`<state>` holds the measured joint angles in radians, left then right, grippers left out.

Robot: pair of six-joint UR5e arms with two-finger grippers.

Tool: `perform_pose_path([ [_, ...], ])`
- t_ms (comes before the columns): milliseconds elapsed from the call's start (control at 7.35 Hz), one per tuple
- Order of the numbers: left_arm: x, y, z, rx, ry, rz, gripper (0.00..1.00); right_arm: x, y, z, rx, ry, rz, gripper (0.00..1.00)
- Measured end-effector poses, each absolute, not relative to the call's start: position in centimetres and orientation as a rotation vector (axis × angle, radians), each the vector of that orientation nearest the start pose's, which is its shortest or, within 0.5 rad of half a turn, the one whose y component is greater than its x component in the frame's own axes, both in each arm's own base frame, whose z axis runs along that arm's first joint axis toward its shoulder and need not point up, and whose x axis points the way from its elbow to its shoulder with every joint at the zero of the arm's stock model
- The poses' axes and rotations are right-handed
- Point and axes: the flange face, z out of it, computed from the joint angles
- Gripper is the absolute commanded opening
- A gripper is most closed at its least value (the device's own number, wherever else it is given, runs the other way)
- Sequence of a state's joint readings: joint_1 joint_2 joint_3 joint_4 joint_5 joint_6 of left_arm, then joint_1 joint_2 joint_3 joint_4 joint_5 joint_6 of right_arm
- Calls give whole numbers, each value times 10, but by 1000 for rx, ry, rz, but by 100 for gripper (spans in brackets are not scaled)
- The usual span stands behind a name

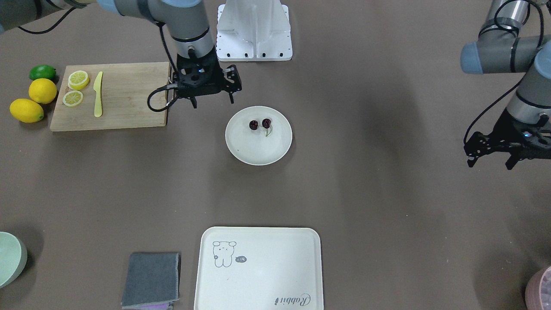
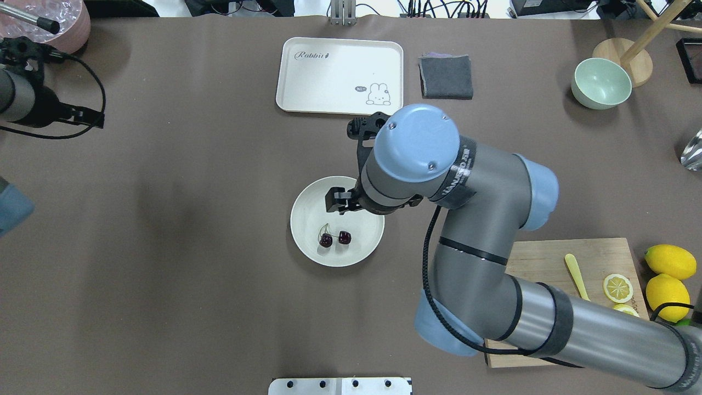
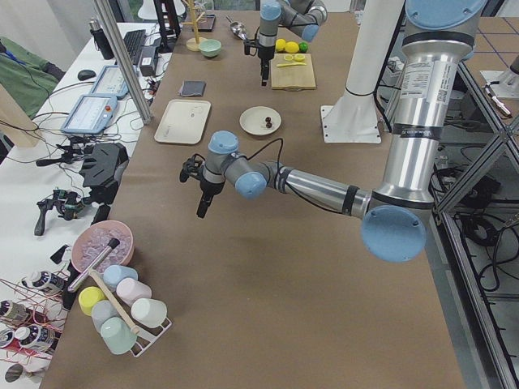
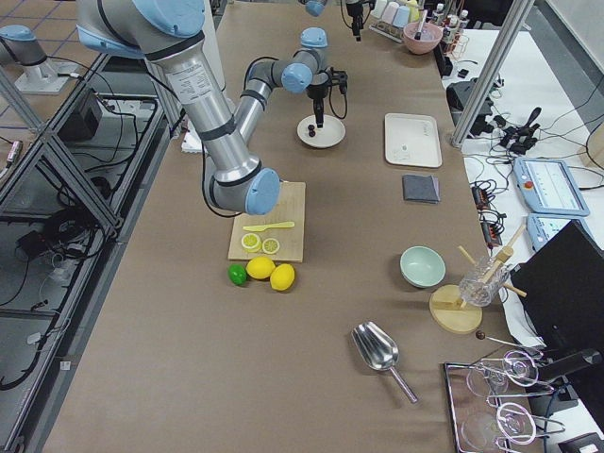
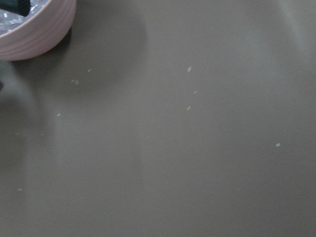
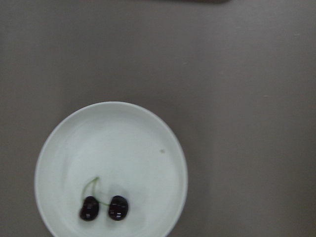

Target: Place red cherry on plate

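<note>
Where the bench runs closest to the front-facing camera, a cream tray (image 1: 267, 280) with a rabbit drawing lies beside a folded grey cloth (image 1: 150, 277), and a pale green bowl (image 1: 9, 258) sits at the edge of that view. Farther in, near the middle of the bench, stands the round off-white plate (image 1: 254, 150). The red cherry (image 1: 260, 124) rests inside it, on the half toward the robot, two dark fruits side by side with thin green stems between them. Just beyond the plate, the right fingers (image 1: 231, 97) hang above the bench, spread apart and holding nothing, clear of the cherry. Beside them lies a wooden cutting board (image 1: 129, 99) bearing two lemon slices (image 1: 78, 79) and a yellow knife (image 1: 98, 99), with two lemons (image 1: 42, 90) and a lime (image 1: 42, 72) next to it. Well off to the robot's left, the left fingers (image 1: 512, 161) hover spread and empty.
</note>
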<state>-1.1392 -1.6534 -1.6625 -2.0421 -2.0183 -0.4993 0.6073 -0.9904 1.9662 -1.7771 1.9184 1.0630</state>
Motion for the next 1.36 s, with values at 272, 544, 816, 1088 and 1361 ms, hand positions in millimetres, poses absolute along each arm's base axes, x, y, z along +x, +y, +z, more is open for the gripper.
perform_pose_path([
  [272, 46, -532, 564, 382, 653, 154, 98, -331, -444, 285, 91, -720, -84, 100],
  [544, -37, -521, 588, 371, 614, 173, 98, -214, -474, 377, 65, -655, -128, 100],
  [816, -80, -505, 603, 334, 641, 146, 98, -76, -485, 477, 31, -661, -164, 100],
  [1088, -89, -487, 618, 303, 684, 118, 98, 29, -454, 559, 0, -708, -117, 100],
  [1361, -89, -483, 615, 299, 697, 100, 98, 74, -415, 603, -33, -728, -51, 100],
])
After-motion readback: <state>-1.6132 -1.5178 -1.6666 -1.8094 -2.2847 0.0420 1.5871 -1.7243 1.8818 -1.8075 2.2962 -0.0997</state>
